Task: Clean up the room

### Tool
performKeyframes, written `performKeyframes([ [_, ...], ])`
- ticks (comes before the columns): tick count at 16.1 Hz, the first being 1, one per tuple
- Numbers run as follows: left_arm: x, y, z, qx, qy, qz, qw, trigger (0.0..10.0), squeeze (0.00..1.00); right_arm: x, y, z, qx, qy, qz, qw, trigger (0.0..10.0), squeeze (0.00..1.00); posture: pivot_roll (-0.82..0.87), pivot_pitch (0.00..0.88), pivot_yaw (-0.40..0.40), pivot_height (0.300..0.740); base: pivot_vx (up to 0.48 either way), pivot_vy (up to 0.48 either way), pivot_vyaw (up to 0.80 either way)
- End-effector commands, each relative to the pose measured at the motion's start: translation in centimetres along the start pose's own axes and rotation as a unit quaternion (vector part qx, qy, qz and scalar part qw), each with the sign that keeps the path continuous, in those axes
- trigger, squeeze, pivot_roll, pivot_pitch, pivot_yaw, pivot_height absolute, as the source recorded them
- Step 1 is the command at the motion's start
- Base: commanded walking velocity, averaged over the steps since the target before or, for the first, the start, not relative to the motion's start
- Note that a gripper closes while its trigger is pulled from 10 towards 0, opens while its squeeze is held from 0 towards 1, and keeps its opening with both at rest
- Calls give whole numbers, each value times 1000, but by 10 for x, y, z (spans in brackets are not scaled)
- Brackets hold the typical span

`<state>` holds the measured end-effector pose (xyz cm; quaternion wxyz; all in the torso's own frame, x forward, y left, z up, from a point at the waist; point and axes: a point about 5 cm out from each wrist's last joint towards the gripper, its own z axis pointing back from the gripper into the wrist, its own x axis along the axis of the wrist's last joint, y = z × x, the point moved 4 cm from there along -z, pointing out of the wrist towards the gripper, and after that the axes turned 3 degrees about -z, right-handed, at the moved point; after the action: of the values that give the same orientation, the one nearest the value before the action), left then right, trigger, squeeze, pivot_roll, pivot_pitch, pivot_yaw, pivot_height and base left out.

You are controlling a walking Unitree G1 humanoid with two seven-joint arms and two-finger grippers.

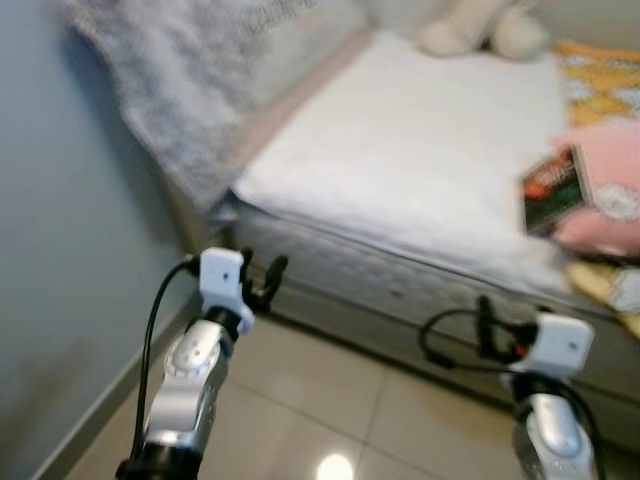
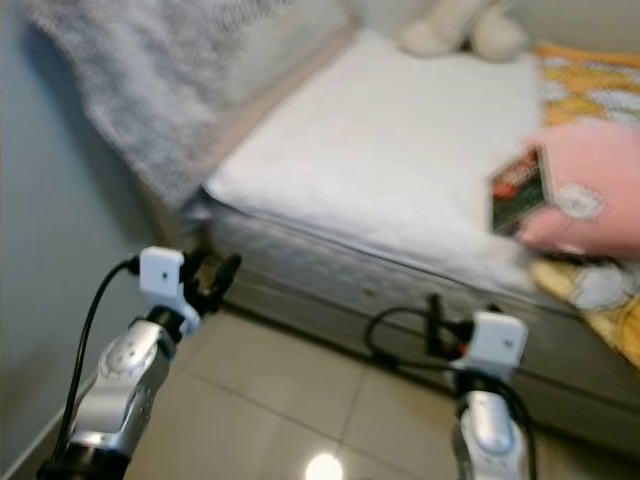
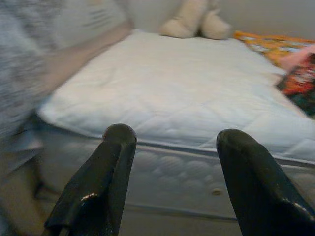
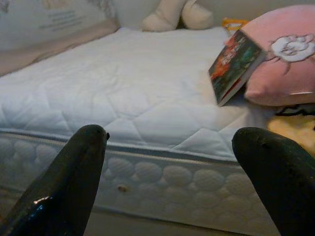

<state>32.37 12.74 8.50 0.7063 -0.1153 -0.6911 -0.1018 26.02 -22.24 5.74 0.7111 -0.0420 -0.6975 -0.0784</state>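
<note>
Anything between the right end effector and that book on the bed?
Nothing visible. The right end effector is open, short of the mattress edge; the book leans on the pink pillow beyond bare mattress.

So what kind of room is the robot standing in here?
Most likely a bedroom: a bare white mattress fills the space ahead, with a pink pillow and a plush toy lying on it.

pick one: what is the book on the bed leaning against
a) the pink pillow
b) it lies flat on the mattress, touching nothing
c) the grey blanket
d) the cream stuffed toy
a: the book stands tilted on the white mattress with its back resting on the pink pillow, far from the cream stuffed toy.
</note>
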Motion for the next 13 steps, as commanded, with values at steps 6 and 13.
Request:
performKeyframes([
  [6, 4, -9, -8, -6, -10, 16, 1000, 10000, 0, 15, 9, -5, 17, -20, 24, 999, 10000, 0, -150, 0, 59, 740, 0, -426, -691],
  [13, 0, -11, -9, -4, 0, -13, 1000, 10000, 1000, 11, 11, -5, 20, -3, 28, 999, 10000, 0, -139, 0, 59, 740, 92, -94, -689],
])
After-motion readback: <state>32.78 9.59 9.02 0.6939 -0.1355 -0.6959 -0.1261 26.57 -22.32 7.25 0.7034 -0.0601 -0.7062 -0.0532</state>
